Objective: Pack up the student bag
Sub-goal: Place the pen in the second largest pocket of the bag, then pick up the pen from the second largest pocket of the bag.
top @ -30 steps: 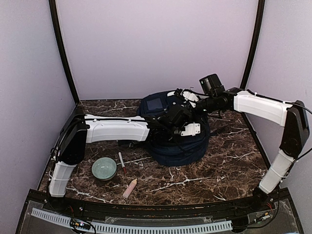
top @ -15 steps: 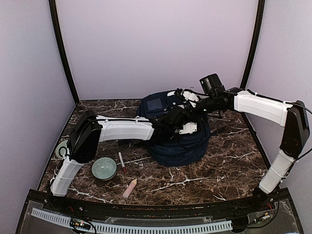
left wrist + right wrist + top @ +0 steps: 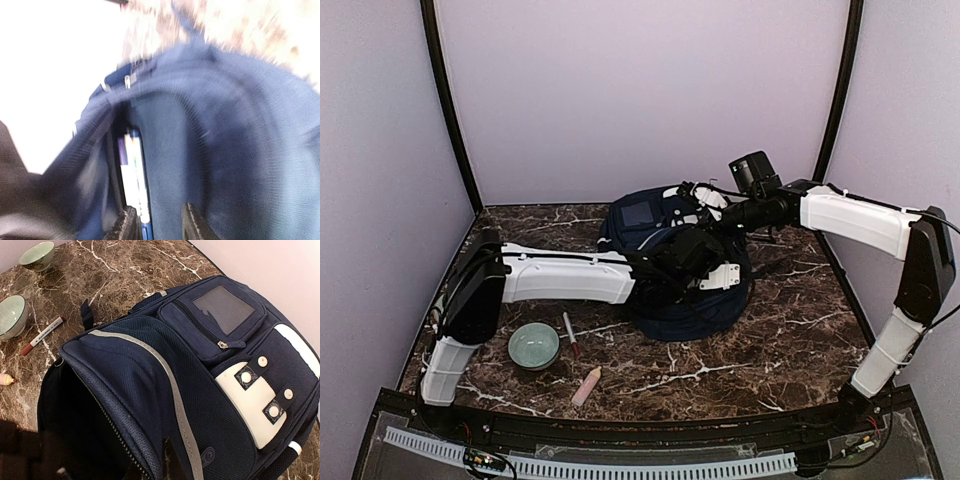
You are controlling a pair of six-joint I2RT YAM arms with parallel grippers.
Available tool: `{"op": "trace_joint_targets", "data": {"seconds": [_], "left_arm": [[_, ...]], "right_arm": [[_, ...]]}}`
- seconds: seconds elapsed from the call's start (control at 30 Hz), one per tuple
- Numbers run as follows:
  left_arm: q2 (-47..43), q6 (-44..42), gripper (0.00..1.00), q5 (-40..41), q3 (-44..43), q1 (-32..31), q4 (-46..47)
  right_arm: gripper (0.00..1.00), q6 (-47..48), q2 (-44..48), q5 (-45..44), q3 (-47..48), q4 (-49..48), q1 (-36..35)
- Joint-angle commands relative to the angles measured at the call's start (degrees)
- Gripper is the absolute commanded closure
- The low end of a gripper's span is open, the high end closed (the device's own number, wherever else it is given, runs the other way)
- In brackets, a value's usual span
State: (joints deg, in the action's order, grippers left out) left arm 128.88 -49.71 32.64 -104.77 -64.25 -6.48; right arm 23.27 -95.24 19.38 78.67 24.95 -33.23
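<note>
Fabric rim of the student bag (image 3: 200,365) is clenched in the right tool (image 3: 156,466). Inside, the left tool (image 3: 159,222) sits released beside a pen (image 3: 132,170).

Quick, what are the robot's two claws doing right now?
The left gripper: open, its fingers apart at the mouth of the student bag.
The right gripper: closed on the student bag's zip edge.

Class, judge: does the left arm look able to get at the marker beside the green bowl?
Probably yes: the marker lies uncovered, left of the student bag; the left gripper must first back out of the bag.
</note>
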Motion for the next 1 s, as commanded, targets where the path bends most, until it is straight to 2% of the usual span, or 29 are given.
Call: {"op": "trace_joint_targets", "data": {"seconds": [0.0, 0.13, 0.23, 0.5, 0.67, 0.8, 0.97], "left_arm": [[-9.2, 2.7, 0.68, 0.9, 3.1, -3.9, -0.5], [-13.5, 7.0, 0.68, 0.4, 8.3, -7.0, -3.9], [-17.1, 13.2, 0.68, -0.6, 12.2, -8.8, -8.7], [-24.5, 43.9, 0.69, -7.0, 16.9, -9.9, -32.8], [-28.5, 58.4, 0.68, -10.6, 23.1, -9.9, -42.5], [-30.3, 67.9, 0.63, -12.7, 26.9, -9.8, -46.5], [-30.7, 75.0, 0.57, -16.8, 32.6, -9.6, -46.8]], "right_arm": [[1.0, -1.3, 3.3, 2.1, 1.5, -3.3, -0.6], [1.0, -1.2, 3.4, 1.8, 1.3, -3.4, -0.6], [1.0, -1.0, 3.5, 1.8, 1.0, -3.5, -0.6], [1.0, -0.9, 3.5, 1.8, 0.5, -3.8, -0.6], [1.0, -1.0, 3.3, 2.2, 0.5, -3.7, -0.6], [1.0, -0.9, 3.2, 2.2, 0.3, -3.7, -0.6], [1.0, -0.8, 3.3, 2.5, 0.0, -3.9, -0.6]]}}
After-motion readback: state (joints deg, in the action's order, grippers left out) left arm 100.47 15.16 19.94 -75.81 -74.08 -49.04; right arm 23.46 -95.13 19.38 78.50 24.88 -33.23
